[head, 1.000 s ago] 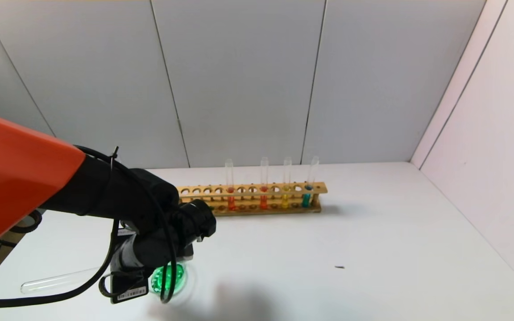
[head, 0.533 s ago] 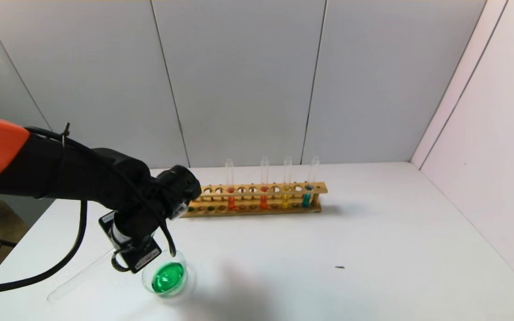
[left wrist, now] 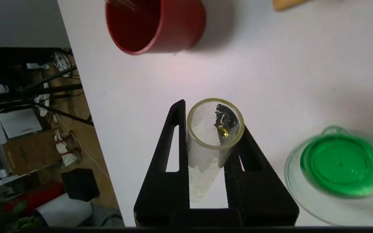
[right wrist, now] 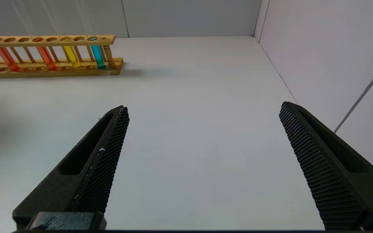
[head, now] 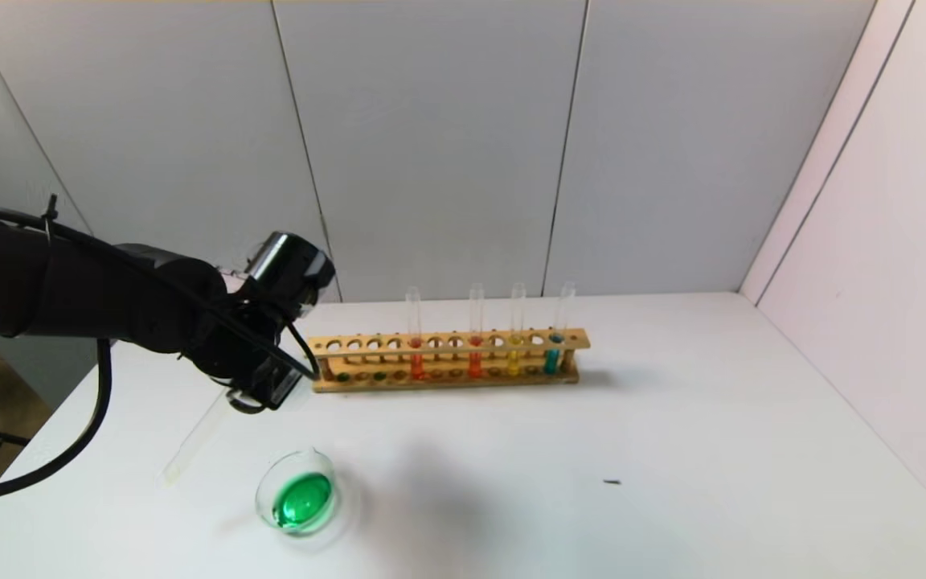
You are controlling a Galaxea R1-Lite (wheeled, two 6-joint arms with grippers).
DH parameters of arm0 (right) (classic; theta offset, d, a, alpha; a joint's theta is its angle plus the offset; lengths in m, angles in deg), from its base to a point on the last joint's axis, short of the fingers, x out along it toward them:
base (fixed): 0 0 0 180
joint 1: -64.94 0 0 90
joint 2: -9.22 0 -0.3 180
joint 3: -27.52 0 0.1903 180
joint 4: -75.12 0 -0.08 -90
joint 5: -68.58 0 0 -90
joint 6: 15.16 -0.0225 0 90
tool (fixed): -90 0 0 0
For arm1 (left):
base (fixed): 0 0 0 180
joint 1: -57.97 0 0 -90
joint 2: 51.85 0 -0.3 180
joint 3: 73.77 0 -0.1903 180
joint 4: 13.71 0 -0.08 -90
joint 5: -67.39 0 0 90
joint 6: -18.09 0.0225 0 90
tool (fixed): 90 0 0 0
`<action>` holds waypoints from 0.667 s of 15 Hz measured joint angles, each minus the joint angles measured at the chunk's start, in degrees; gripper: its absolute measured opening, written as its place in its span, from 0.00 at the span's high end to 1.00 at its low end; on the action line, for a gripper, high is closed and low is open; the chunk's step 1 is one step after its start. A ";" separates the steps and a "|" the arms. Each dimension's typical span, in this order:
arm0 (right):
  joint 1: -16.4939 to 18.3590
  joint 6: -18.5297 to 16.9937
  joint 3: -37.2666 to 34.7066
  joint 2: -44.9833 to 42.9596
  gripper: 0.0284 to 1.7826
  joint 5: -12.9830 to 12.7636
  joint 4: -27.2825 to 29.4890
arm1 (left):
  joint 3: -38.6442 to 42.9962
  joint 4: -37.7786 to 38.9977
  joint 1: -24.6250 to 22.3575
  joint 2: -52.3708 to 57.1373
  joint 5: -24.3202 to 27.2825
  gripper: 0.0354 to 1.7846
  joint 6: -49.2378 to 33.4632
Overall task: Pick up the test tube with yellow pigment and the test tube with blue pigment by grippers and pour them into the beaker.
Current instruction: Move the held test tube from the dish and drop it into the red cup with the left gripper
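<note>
Our left gripper (left wrist: 210, 136) has swung from the green-filled beaker (head: 300, 498) toward the rack (head: 447, 358), jaws clamping an emptied tube (left wrist: 210, 145); right gripper (right wrist: 202, 161) idle, jaws wide.

The black left gripper (head: 258, 394) has lifted away from over the low clear glass beaker of green liquid (head: 300, 500) and swung back toward the long wooden tube rack (head: 447, 359). The emptied slim clear test tube (head: 194, 438) it clamps has gone from lying nearly level to slanting mouth-up.
</note>
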 joint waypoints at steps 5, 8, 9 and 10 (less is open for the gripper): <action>0.00 0.00 0.00 0.00 0.05 -0.02 0.00 | -3.84 7.75 -5.28 -0.55 1.08 0.82 0.16; 0.00 0.00 0.00 0.00 0.05 -0.02 0.00 | -7.72 8.87 -7.27 -0.88 2.29 0.82 0.02; 0.00 0.00 0.00 0.00 0.05 0.00 0.00 | -9.07 8.91 -7.72 -0.96 2.51 0.82 0.00; 0.00 0.00 0.00 0.00 0.05 -0.02 0.00 | -10.64 9.11 -8.18 -1.10 2.65 0.82 -0.02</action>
